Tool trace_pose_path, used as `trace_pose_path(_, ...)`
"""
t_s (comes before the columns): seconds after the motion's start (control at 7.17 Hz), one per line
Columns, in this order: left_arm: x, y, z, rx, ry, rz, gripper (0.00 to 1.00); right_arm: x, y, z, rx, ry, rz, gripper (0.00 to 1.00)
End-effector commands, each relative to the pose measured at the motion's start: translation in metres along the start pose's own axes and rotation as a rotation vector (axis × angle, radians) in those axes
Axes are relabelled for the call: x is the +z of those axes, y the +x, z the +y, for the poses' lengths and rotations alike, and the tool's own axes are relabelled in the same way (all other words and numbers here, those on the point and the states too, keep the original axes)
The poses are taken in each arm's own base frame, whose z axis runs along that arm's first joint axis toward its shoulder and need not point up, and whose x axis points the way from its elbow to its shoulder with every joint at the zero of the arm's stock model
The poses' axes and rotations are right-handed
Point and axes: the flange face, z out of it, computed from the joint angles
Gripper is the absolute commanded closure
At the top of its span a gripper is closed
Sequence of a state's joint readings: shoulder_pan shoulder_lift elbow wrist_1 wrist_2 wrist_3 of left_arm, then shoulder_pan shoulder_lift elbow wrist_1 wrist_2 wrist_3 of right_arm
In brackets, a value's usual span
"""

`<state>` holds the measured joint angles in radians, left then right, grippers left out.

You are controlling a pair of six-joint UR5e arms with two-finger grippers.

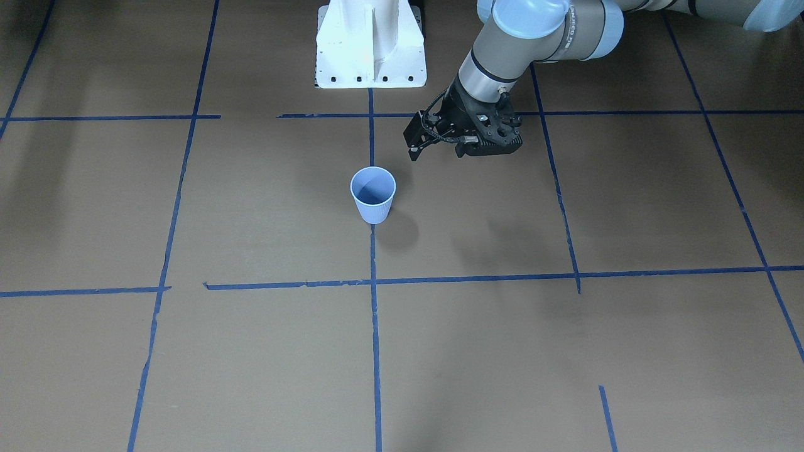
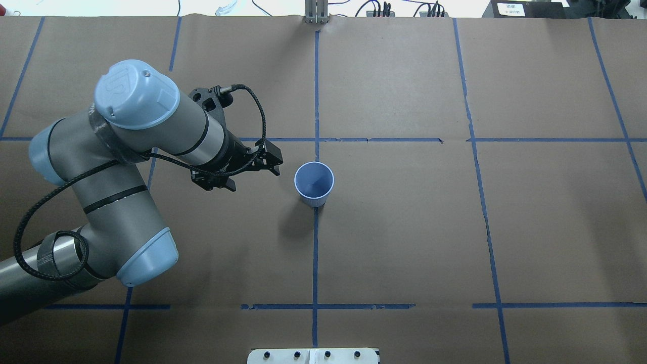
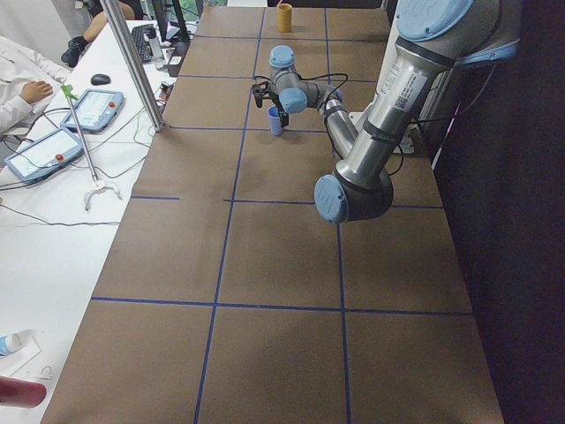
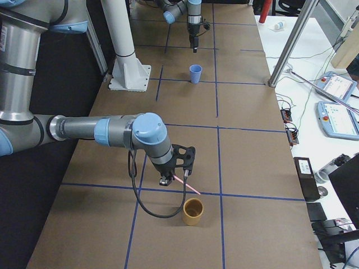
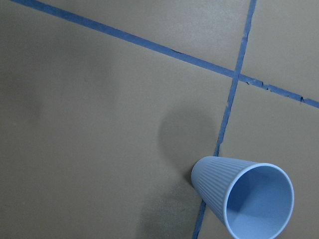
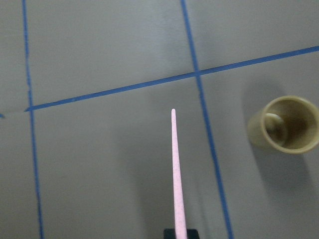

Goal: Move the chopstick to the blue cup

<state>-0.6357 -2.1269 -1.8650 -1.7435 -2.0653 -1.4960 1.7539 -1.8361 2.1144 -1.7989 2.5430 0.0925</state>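
Gripping the chopstick (image 6: 176,169) by its thick end, the right gripper (image 4: 167,178) hangs well above the brown table (image 4: 247,145) at the robot's right end. The jaws are pinched in on that pale pink stick. In the right wrist view only a dark sliver of them shows at the bottom edge, with the stick running straight up the middle from it. The thin tip points toward a crossing of blue tape lines (image 6: 197,74). That tip is clear of the table. A mustard cup (image 4: 193,210) stands upright just beside the stick, apart from it, its mouth wide to the camera. Now up the table, and the blue cup (image 2: 314,183) sits well apart from all that. It is upright, dead on a tape line in the middle of the table, in front of the white base (image 1: 370,50), with its darker inside showing. The left gripper (image 2: 273,163) hovers just beside it on the robot's left, not touching, fingers aimed down toward the table. It has hold of nothing that shows. Its jaws are parted wide, and the left wrist view catches the cup and tape but no fingers.
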Motion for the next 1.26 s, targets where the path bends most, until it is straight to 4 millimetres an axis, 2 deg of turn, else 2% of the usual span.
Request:
trace_pose_path(0.0,-0.007,-0.009,0.004,0.004,0.002,0.004,0.0,0.027,-0.114,-0.033,0.023,-0.129,-0.176,1.0)
trace_pose_path(0.14,-0.008,-0.01,0.003,0.003,0.003,0.004,0.0,0.038,-0.196,-0.054,0.044,-0.198,-0.219,1.0)
trace_pose_path(0.28,-0.008,-0.012,0.002,0.002,0.004,0.002,0.0,0.074,-0.297,-0.057,0.16,-0.33,-0.208,1.0)
trace_pose_path(0.42,-0.009,-0.015,0.002,0.005,0.005,0.002,0.0,0.108,-0.411,-0.032,0.218,-0.442,-0.185,1.0)
trace_pose_path(0.56,-0.012,-0.015,0.0,0.004,0.011,0.005,0.0,0.134,-0.487,-0.024,0.285,-0.456,-0.162,1.0)
trace_pose_path(0.7,-0.01,-0.022,-0.003,-0.003,0.013,-0.005,0.0,0.161,-0.541,-0.008,0.291,-0.433,-0.168,1.0)
trace_pose_path(0.84,-0.01,-0.023,-0.003,-0.002,0.013,-0.007,0.0,0.187,-0.582,0.0,0.279,-0.415,-0.208,0.99)
trace_pose_path(0.98,-0.01,-0.023,-0.003,-0.004,0.013,-0.007,0.0,0.202,-0.606,0.005,0.355,-0.423,-0.23,0.99)
trace_pose_path(1.12,-0.011,-0.023,-0.005,-0.004,0.015,-0.006,0.0,0.203,-0.624,0.01,0.391,-0.42,-0.251,0.99)
